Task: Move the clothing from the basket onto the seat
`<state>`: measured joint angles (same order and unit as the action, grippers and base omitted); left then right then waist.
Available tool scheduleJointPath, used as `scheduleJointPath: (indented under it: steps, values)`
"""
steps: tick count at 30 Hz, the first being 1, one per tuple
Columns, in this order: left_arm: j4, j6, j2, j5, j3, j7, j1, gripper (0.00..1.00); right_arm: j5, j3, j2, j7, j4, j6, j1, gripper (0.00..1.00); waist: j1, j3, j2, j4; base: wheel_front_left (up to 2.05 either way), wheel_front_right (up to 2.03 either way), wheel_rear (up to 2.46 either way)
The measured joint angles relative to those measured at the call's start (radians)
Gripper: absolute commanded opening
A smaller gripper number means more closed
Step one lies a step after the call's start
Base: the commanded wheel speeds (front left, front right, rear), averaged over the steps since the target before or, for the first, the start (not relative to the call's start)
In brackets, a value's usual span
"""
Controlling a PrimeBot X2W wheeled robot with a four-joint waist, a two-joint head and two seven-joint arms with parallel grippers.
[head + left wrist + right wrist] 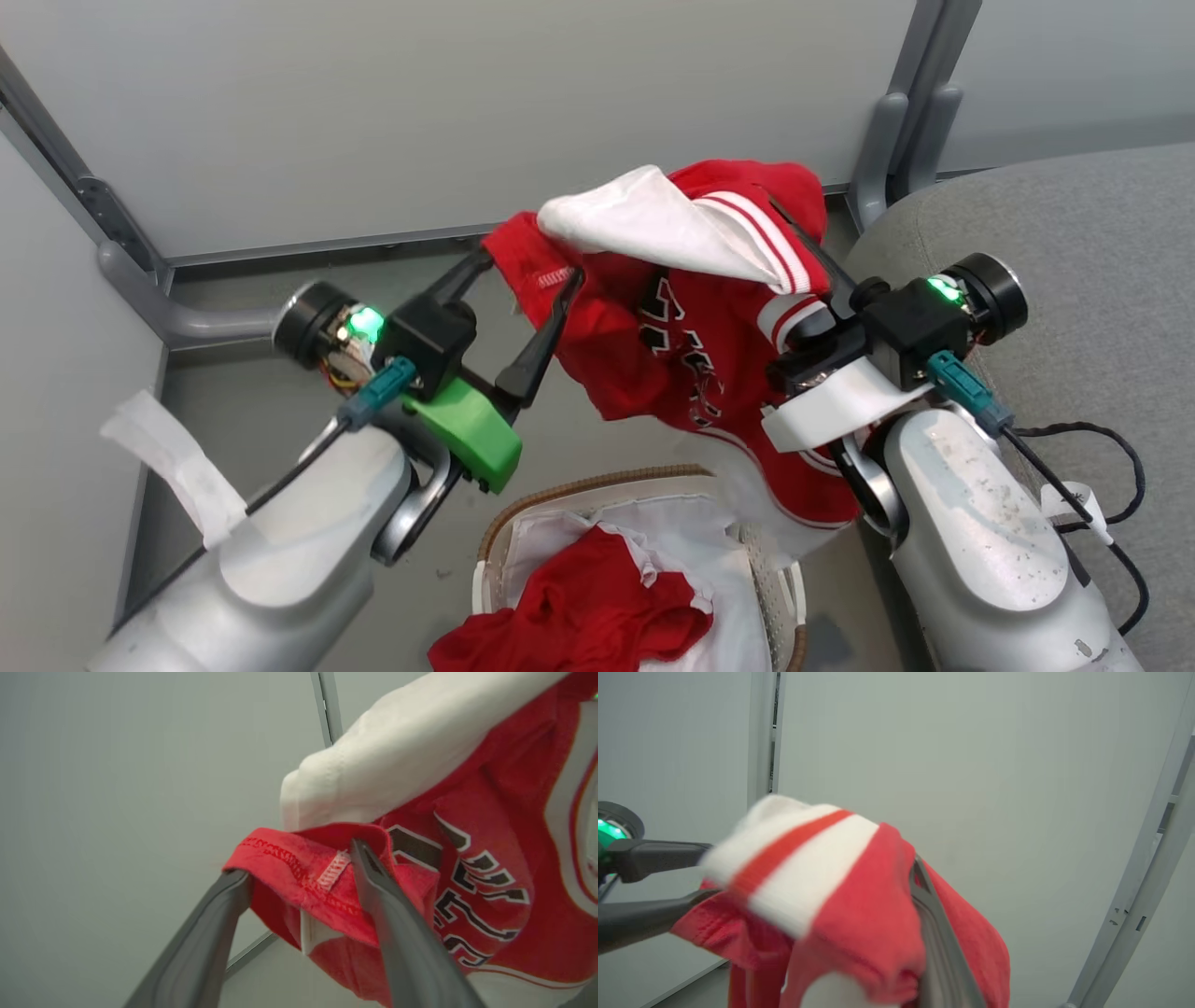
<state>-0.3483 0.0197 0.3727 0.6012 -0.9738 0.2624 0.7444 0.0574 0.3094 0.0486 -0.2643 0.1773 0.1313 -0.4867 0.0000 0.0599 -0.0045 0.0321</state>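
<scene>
A red jersey (691, 345) with black lettering and white striped panels hangs in the air above the basket (597, 490). My right gripper (812, 252) is shut on its right side, with the fingers mostly buried in the cloth (859, 924). My left gripper (530, 264) stands open at the jersey's left end. The red hem (299, 877) lies loosely between its two spread fingers and rests against the right finger (373, 882). More red clothing (588, 607) lies in the basket on the white liner (691, 532). The grey seat (1102, 261) is at the right, just beyond my right arm.
Grey partition walls with metal posts (887, 140) close off the back and left. A strip of white tape (159, 448) is stuck to my left arm. Black cables (1111, 467) lie on the seat near my right forearm. Grey floor surrounds the basket.
</scene>
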Motion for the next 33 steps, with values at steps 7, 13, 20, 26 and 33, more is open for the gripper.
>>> scheduleJointPath:
  steps: [7,13,20,26,33]
  values:
    - [0.004,-0.019,-0.047,-0.060,0.130,0.000,-0.183,1.00,-0.027,-0.046,-0.001,0.000,0.002,0.000,0.001,0.00,0.0000,0.015,0.0000,-0.020,0.00,0.00,0.00]
    - [-0.011,-0.064,-0.087,-0.109,0.227,0.000,-0.290,1.00,-0.049,-0.095,0.000,0.000,0.000,0.000,0.004,0.00,0.0000,0.024,0.0000,-0.046,0.00,0.00,0.00]
    - [-0.033,-0.101,-0.108,-0.169,0.335,0.002,-0.372,1.00,-0.075,-0.154,0.000,0.000,-0.010,0.000,0.004,0.00,0.0000,0.032,0.0000,-0.080,0.00,0.00,0.00]
    - [-0.038,-0.128,-0.146,-0.210,0.380,0.002,-0.398,1.00,-0.095,-0.177,0.000,0.000,-0.009,0.000,0.005,0.00,0.0000,0.034,0.0000,-0.106,0.00,0.00,0.00]
    - [-0.031,-0.144,-0.173,-0.247,0.390,0.002,-0.404,1.00,-0.116,-0.210,0.000,0.000,-0.009,0.000,0.007,0.00,0.0000,0.042,0.0000,-0.148,0.00,0.00,0.00]
